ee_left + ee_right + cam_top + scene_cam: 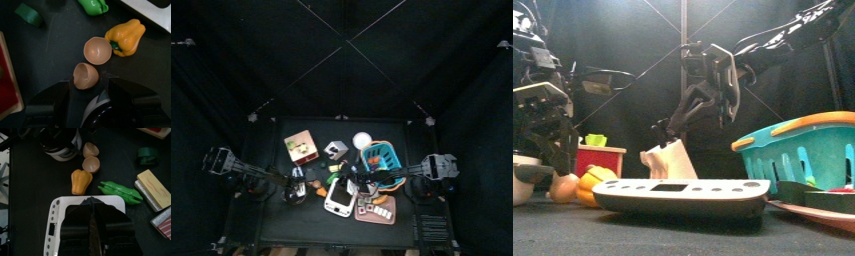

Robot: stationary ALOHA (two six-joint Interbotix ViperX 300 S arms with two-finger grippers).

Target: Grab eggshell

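Black jaws of the left claw (85,86) stand wide apart and hold nothing; they hover right over the nearer eggshell (85,75), whose lower edge is in full view between the jaws. I count two eggshell halves, pale tan and hollow, lying on the counter (57,40) and just about touching each other. The second half (97,50) sits just beyond the first, up against a yellow pepper (126,37).

Past those lie two green things: a green pea pod, cut off at the frame's edge, and a small dark green block (30,13). A red box (7,85) shows only as a strip along one side.

The right claw (91,201) hangs over a white scale (57,228); its jaws look dark and pressed together, though I cannot tell for sure. From its wrist view both shells (91,164) show again beside the left arm (59,145), with one yellow pepper and one green pea pod (120,192) near them.

From the front, a tan shell shows to the left of the scale (680,193). A teal basket (800,150) with an orange rim stands at the right, cut off by the frame.
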